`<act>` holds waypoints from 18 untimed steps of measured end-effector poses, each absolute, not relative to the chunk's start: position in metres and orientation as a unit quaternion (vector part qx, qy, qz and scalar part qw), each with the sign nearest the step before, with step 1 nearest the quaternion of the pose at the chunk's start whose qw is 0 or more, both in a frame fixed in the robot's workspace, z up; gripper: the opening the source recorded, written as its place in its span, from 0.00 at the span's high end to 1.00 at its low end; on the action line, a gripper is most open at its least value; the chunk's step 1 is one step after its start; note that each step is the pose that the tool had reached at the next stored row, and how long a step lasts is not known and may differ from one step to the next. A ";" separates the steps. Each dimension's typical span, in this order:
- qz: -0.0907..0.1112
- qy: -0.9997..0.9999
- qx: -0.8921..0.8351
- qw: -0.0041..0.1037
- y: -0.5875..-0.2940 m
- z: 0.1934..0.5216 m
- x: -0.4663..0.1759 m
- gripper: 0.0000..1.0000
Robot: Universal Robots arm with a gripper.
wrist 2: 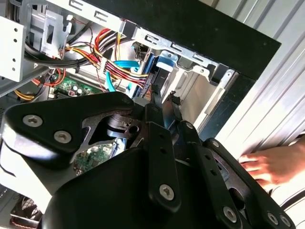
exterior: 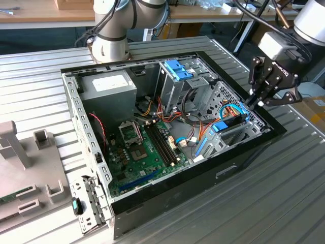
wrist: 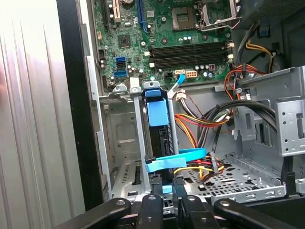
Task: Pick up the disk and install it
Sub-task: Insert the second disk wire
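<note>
The disk (wrist: 161,125) stands on edge in the bay at the case's front corner, centre of the first wrist view, its light-blue rail (wrist: 157,112) facing out and a blue cable (wrist: 175,159) crossing below it. In the exterior view it sits at right of centre (exterior: 228,123), slotted between the bay's metal guides, which keep it upright. The hand (exterior: 260,97) hovers just above it at the upper right, fingers (wrist 2: 157,107) drawn narrow and close together around or beside the rail's end; whether they truly pinch it I cannot tell. The open computer case (exterior: 81,109) lies flat on the ribbed table (exterior: 284,203), so the bay opens upward. A person's hand (wrist 2: 276,164) rests on the table beside the case.
</note>
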State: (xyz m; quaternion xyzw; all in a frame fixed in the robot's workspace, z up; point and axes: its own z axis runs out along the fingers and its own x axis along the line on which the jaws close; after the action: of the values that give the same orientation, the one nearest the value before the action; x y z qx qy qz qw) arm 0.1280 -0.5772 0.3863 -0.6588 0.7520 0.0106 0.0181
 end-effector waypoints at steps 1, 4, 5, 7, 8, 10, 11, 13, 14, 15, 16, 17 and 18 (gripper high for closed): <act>0.010 0.752 -0.659 0.019 -0.577 0.386 0.128 0.76; 0.004 0.751 -0.659 0.026 -0.580 0.386 0.123 0.76; 0.003 0.751 -0.660 0.027 -0.581 0.386 0.123 0.76; 0.000 0.750 -0.660 0.030 -0.583 0.386 0.121 0.76; 0.000 0.750 -0.660 0.030 -0.583 0.386 0.121 0.76; 0.000 0.750 -0.660 0.030 -0.583 0.386 0.121 0.76; 0.000 0.750 -0.660 0.030 -0.584 0.386 0.117 0.76; 0.000 0.750 -0.660 0.031 -0.585 0.386 0.111 0.76; 0.000 0.750 -0.660 0.031 -0.586 0.386 0.109 0.76; -0.001 0.750 -0.660 0.031 -0.588 0.386 0.106 0.76; -0.001 0.750 -0.660 0.032 -0.589 0.386 0.103 0.76; -0.002 0.750 -0.660 0.033 -0.590 0.385 0.100 0.76; -0.002 0.750 -0.660 0.033 -0.590 0.384 0.100 0.76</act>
State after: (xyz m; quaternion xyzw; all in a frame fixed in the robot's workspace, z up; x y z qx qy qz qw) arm 0.0998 -0.5898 0.3838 -0.6605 0.7502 -0.0018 0.0325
